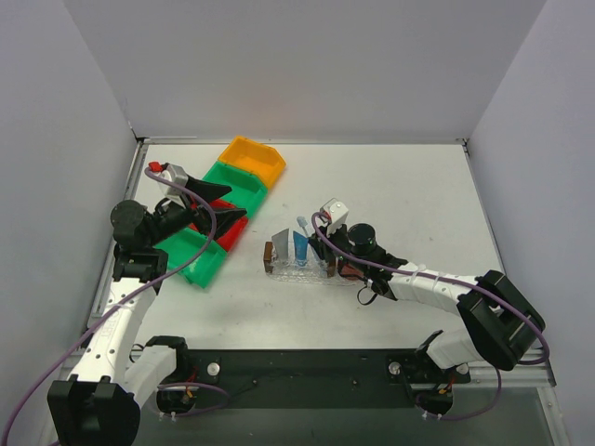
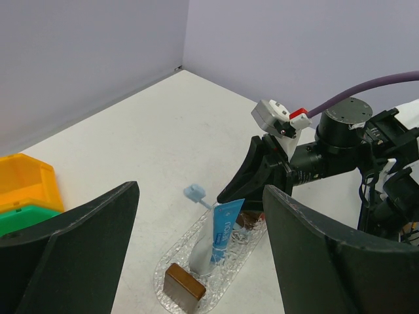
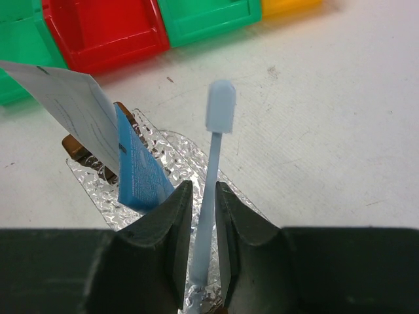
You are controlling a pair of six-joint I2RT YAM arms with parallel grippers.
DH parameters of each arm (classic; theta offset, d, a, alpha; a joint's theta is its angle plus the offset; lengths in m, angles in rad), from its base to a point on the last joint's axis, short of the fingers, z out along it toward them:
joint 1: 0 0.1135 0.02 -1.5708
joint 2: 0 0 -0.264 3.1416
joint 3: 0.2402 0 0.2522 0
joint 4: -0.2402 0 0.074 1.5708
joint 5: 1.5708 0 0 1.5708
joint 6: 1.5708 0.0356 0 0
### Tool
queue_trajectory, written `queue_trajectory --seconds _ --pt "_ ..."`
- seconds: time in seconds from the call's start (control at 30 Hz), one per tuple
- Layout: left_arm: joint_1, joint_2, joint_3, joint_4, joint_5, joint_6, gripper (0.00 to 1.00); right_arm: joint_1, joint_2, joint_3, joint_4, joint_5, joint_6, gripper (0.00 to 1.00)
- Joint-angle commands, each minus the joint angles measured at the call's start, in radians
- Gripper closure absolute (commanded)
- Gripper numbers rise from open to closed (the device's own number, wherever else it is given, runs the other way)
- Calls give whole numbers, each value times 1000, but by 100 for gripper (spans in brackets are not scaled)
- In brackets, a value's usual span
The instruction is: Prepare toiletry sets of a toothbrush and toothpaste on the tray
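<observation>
A clear glass tray lies mid-table. A silver-grey toothpaste tube and a blue toothpaste tube stand in it side by side. My right gripper is over the tray's right end. In the right wrist view the gripper is slightly open at the pale blue toothbrush, which stands nearly upright, head up and handle end on the tray. The blue tube and silver tube stand left of it. My left gripper hovers open and empty over the bins, its fingers wide apart.
A row of orange, green, red and green bins runs diagonally at the left. A brown block sits at the tray's left end and another at its right. Walls enclose the table.
</observation>
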Motion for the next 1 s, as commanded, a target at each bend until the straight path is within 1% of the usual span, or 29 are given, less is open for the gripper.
queue_trajectory --seconds 0.0,0.07,0.17,0.27,0.43,0.5,0.7,0.73,0.8,0.83,0.9,0.93,0.97 --pt "7 -22 0 12 18 11 13 5 -8 2 47 -8 -5 83" --pt "7 -20 1 12 18 11 13 5 -11 2 45 -5 -5 84" --pt "9 -20 1 14 18 11 13 3 -10 5 44 -1 -5 91" --pt "7 -20 3 12 18 11 13 5 -8 8 42 1 -5 94" --pt "7 -20 3 12 20 10 13 -1 -22 13 28 10 -10 95" --pt "7 -23 3 12 20 10 13 -7 -45 20 11 15 -8 94" --pt "7 -26 15 -17 6 34 13 -50 -180 103 -194 -2 -56 87" --pt "7 -25 15 -26 0 37 13 -64 -201 118 -264 -10 -64 86" --pt "7 -20 21 -43 -17 46 13 -69 -260 173 -346 -27 -83 83" --pt "7 -17 29 -50 -23 51 13 -69 -276 195 -452 -37 -100 82" --pt "7 -16 38 -75 -34 68 13 -67 -326 252 -559 -66 -139 79" --pt "7 -16 44 -84 -40 74 13 -69 -341 261 -647 -74 -151 77" --pt "7 -17 49 -95 -45 82 13 -66 -371 282 -694 -77 -162 73"
